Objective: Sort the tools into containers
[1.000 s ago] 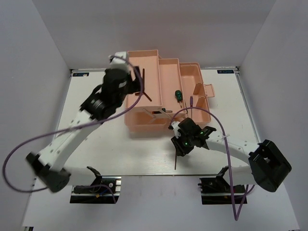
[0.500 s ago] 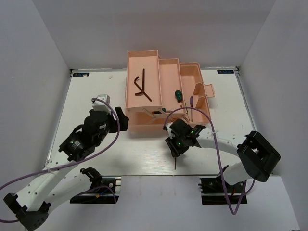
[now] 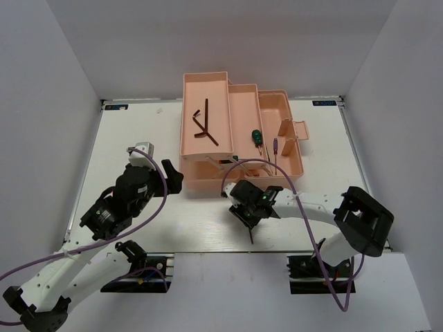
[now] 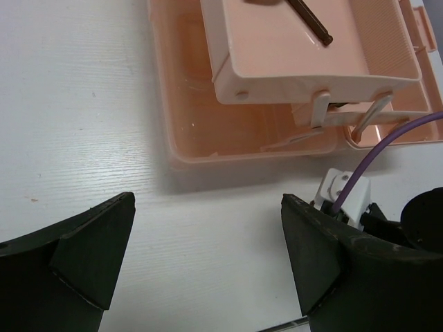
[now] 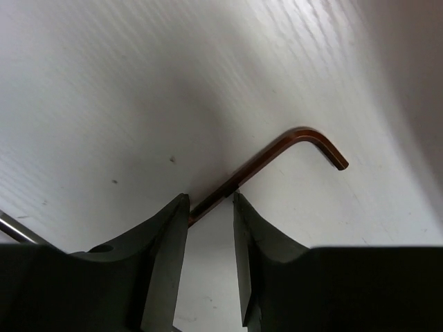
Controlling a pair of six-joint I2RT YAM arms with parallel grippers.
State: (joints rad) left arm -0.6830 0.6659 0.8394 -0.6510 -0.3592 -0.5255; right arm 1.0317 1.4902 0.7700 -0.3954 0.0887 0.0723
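My right pincer (image 5: 210,200) hangs low over the desk (image 5: 104,83), jaws a narrow gap apart, astride the shaft of a brown hex key (image 5: 291,142) that lies flat in front of the toolbox (image 4: 242,149). My left pincer (image 4: 208,200) is spread wide and holds nothing, near the toolbox's front.
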